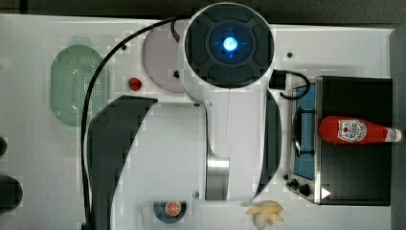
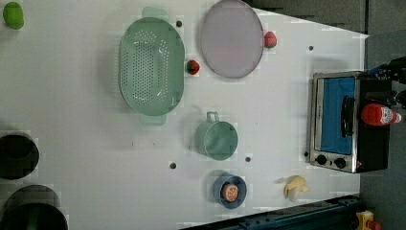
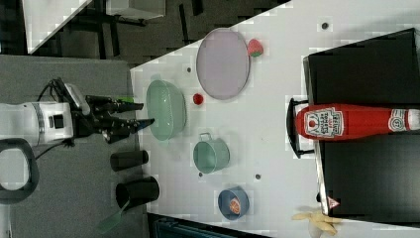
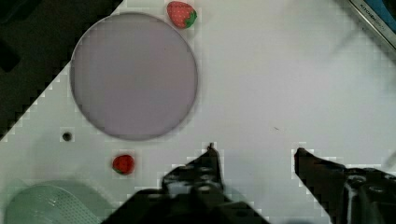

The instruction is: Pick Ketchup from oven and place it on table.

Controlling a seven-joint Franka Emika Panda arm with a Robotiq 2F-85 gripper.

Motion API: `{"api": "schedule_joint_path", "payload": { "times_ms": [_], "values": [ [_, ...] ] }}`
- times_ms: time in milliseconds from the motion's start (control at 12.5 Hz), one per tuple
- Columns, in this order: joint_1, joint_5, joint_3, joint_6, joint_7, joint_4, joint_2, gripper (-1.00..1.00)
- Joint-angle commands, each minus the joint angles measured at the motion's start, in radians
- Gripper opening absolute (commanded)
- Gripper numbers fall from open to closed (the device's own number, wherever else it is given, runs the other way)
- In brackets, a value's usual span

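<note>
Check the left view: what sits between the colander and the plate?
A strawberry lies in the gap between the colander and the plate, on the table.

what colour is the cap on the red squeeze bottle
White; the red squeeze bottle's cap shows best in the right view.

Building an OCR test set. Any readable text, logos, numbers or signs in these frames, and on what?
Nothing can be quoted.
Ketchup: white shield label with print, blurred; round mark near the cap, unreadable.
Oven: small red-edged warning triangle, symbol unclear.
Oven frame in the wrist view: lettering, too small to read.

Red ketchup (lying flat), atop oven
</note>
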Motion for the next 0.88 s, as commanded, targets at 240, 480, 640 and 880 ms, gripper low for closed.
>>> {"api": "schedule_joint_path", "payload": {
  "times_ms": [240, 480, 640, 880],
  "values": [
    [-0.039, -0.023, -0.041, -0.172, -0.001, -0.083, -0.301, 1.00],
    [-0.055, -0.041, -0.089, -0.145, -0.001, -0.083, -0.295, 1.00],
    [-0.074, -0.045, -0.152, -0.095, -0.001, -0.081, -0.275, 1.00],
    [-0.104, -0.045, -0.279, -0.047, -0.001, -0.080, -0.206, 1.00]
  ]
}}
